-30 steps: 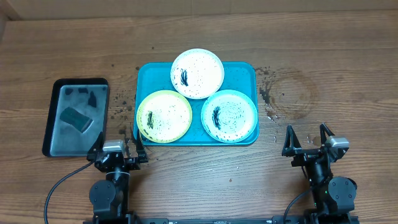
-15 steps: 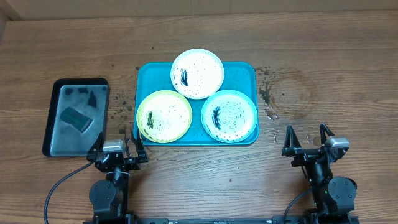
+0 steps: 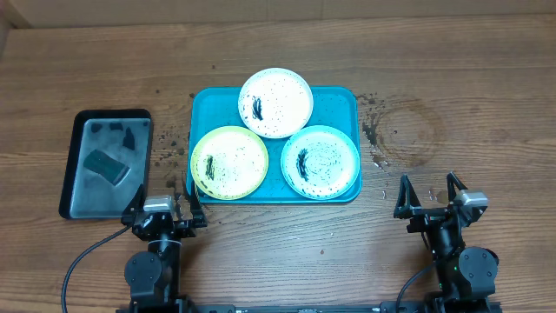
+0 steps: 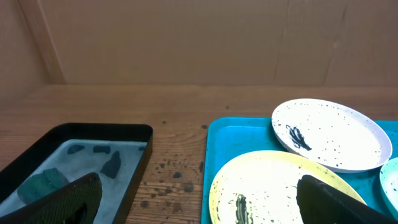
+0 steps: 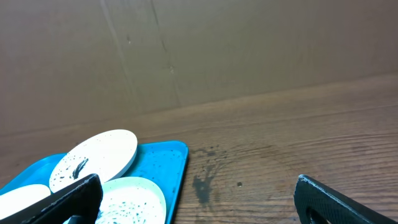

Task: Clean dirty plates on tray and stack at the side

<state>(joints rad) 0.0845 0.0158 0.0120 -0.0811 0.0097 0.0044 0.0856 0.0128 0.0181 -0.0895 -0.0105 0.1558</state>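
Three soiled plates (image 3: 228, 163) share the tray (image 3: 340, 97) mid-table, the white plate (image 3: 275, 103) riding its far rim for room. Left gripper (image 3: 165, 204) and right gripper (image 3: 427, 193) sit at the near edge, jaws spread, empty, nothing cleaned yet.

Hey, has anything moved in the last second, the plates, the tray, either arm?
Nothing visibly changed. The white plate, yellow-green plate and blue plate lie as before on the tray; the left jaws and right jaws stay open and empty.
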